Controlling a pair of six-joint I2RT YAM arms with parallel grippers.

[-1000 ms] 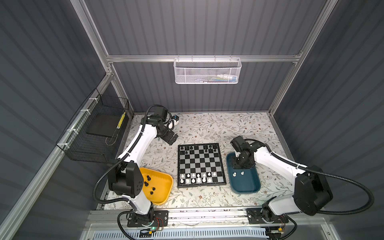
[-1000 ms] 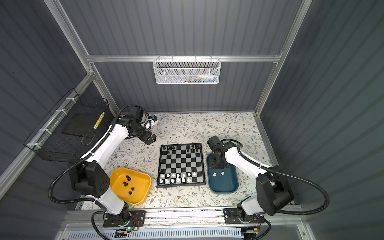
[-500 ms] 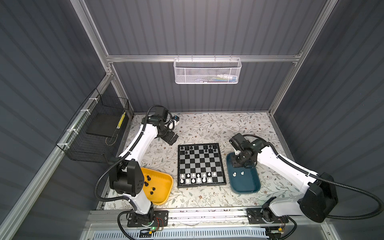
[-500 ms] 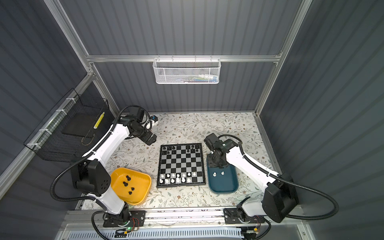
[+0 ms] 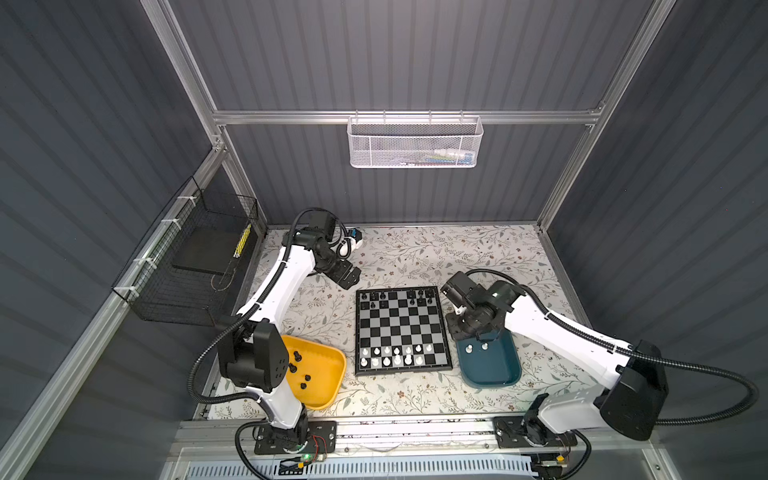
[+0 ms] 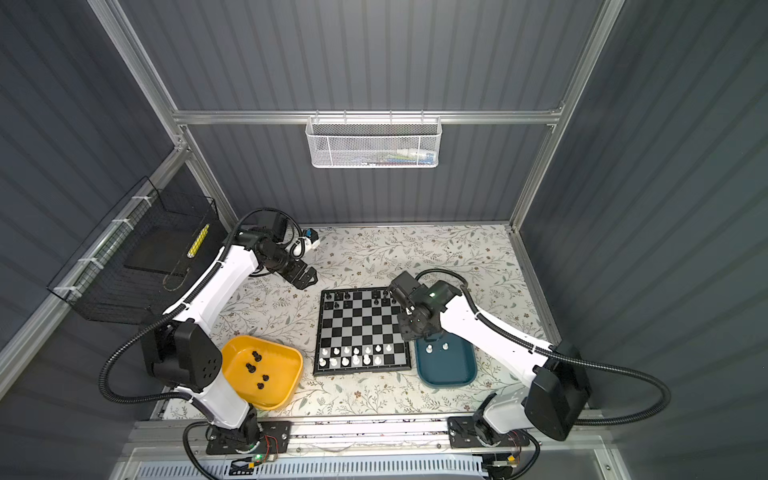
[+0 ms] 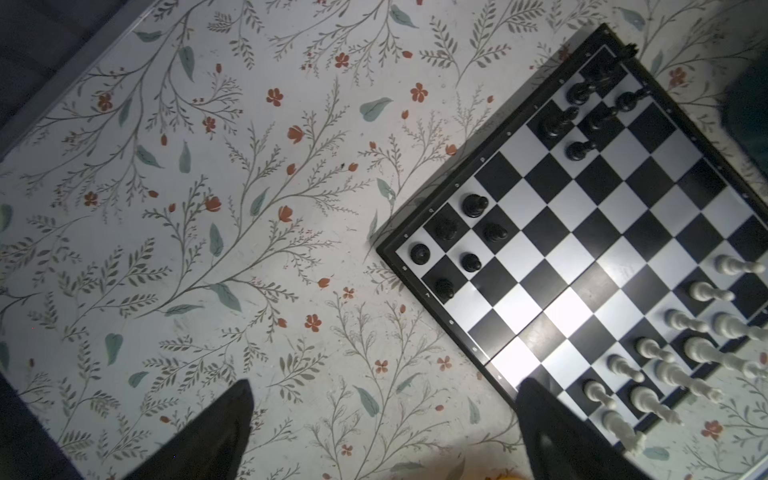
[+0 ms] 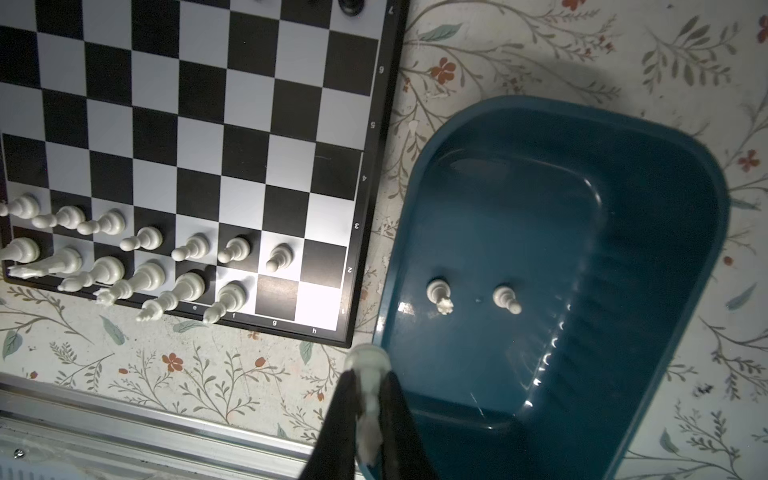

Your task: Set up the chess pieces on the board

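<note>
The right gripper is clamped on a white chess piece, wrist pitched down above the teal tray rim, beside the board. The left gripper, jaws spread wide, hovers beside the board's far-left corner.

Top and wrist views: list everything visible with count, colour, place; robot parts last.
checkered black and silvery-grey chessboard: one, table centre
white plastic chessmen on board: thirteen, nearest two rows
black chessmen on board: about twelve, farthest two rows
yellow oblong plastic tray: one, left of board
black chessmen in yellow tray: four
teal oblong plastic tray: one, right of board
white chessmen in teal tray: two
held white chessman: one, between right jaws
white wire basket: one, on back rail
black wire basket: one, on left wall
floral tablecloth: one, white, covering table
left arm: white and black; jaws open, empty, by board's far-left corner
right arm: white and black; jaws shut on chessman, over teal tray's far end
</note>
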